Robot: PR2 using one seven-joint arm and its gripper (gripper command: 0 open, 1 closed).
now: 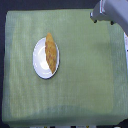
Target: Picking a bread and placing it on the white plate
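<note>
The bread (50, 52), a long golden-orange loaf with tapered ends, lies lengthwise on the white plate (39, 61), on the half of the plate toward the exterior view's right. The plate sits on the green cloth at centre left. A grey-white part of the arm (109, 11) shows at the top right corner, far from the plate. Its fingers are not visible, so whether the gripper is open or shut does not show.
A green cloth (85, 75) covers the table almost edge to edge. A dark strip borders it on the left and top. Small pale objects peek in at the bottom edge (75, 125).
</note>
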